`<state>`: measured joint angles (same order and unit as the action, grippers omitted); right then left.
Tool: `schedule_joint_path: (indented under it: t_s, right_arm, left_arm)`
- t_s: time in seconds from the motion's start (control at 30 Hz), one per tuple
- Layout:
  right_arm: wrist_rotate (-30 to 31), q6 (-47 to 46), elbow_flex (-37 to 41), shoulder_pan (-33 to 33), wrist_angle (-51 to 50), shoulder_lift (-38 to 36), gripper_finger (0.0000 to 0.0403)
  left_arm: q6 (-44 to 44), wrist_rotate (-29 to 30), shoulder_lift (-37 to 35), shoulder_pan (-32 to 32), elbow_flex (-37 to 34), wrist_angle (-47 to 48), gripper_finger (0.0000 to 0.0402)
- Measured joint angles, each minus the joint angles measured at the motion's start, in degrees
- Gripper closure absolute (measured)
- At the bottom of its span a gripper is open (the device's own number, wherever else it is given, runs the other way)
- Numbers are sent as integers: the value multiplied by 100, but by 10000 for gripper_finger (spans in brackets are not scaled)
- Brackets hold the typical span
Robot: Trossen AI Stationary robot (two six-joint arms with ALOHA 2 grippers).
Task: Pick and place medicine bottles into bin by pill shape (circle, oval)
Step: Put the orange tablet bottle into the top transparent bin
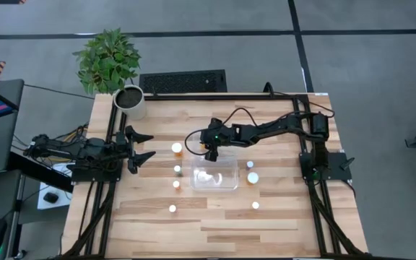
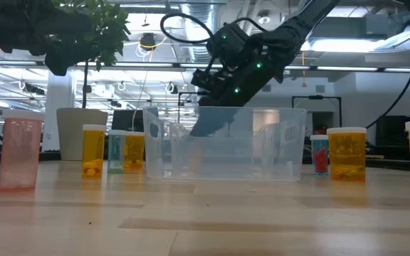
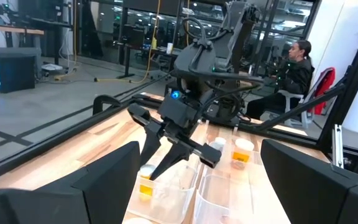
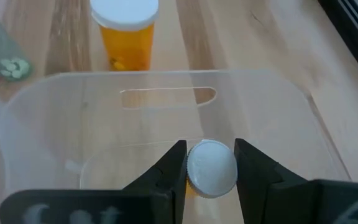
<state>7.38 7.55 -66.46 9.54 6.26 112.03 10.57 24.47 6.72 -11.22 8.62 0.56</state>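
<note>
My right gripper (image 1: 210, 153) hangs at the far left rim of the clear bin (image 1: 226, 180), shut on a small orange bottle whose white cap (image 4: 211, 168) shows between the fingers. In the low view this gripper (image 2: 206, 126) dips behind the bin's wall (image 2: 226, 153). Other white-capped bottles stand upright on the table: three left of the bin (image 1: 177, 149) (image 1: 178, 170) (image 1: 176, 185), two right of it (image 1: 251, 165) (image 1: 253, 177), and two nearer the front (image 1: 172, 209) (image 1: 256, 206). My left gripper (image 1: 146, 146) waits open at the table's left edge. My right gripper pinches the bottle by the sides of its white cap (image 4: 211, 168) between its two fingers (image 4: 166, 171). The fingers slant down from the table's far right side. The cap faces the wrist camera and hides most of the orange body. The bottle hangs over the bin's inside.
A white plant pot (image 1: 130, 101) stands at the table's far left corner, and a dark keyboard (image 1: 183, 81) lies behind the far edge. An orange bottle (image 4: 124, 31) stands just beyond the bin's left end. A person sits beyond the table (image 3: 297, 65).
</note>
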Motion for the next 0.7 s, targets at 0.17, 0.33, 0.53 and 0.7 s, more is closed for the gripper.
schedule_joint_path:
  t_s: [0.17,0.33,0.53,0.7]
  right_arm:
    - [0,2,0,0,-1,0,289]
    - [-1,2,0,0,-10,0,289]
    - [-2,17,0,0,-13,0,289]
    - [-107,60,0,-12,-9,0,267]
  left_arm:
    - [0,0,0,0,0,2,72]
    - [0,-1,0,0,0,2,72]
    - [0,-2,0,0,0,2,72]
    - [0,-4,0,0,0,2,72]
